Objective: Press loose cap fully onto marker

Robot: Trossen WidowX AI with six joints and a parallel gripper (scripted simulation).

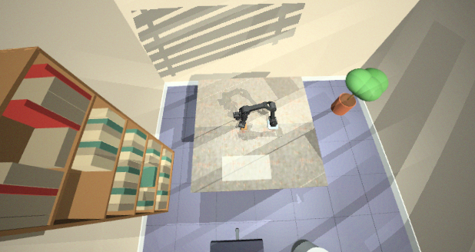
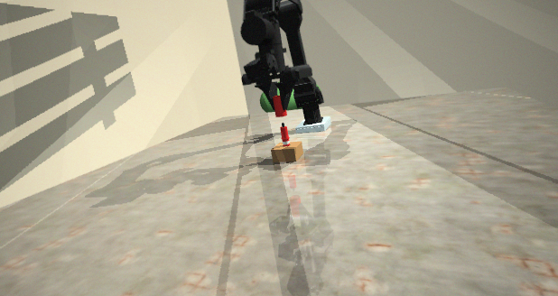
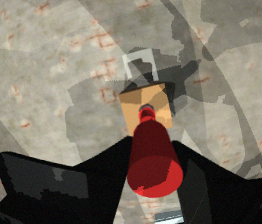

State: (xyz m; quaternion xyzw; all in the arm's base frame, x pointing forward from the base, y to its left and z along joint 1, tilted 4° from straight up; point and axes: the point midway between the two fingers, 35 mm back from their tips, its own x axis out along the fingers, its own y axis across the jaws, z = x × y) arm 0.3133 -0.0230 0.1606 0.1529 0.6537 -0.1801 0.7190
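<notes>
The red marker (image 2: 284,134) (image 3: 147,114) stands upright in the brown holder block (image 2: 286,153) (image 3: 161,97), its dark tip up. The block also shows as an orange spot in the top view. My gripper (image 2: 279,100) (image 3: 151,144) is shut on the red cap (image 2: 280,108) (image 3: 155,175). It holds the cap nearly upright above the marker, with a visible gap between cap and tip in the exterior view. In the wrist view the cap's far end hides part of the marker. The cap is a little left of the marker in the exterior view.
The arm's base stands on a pale blue plate (image 1: 273,127) (image 2: 308,127) behind the block in the exterior view. A white outlined mark (image 3: 154,62) lies on the table beside the block. A pale rectangle (image 1: 246,168) lies on the table (image 1: 207,154) toward its front edge in the top view.
</notes>
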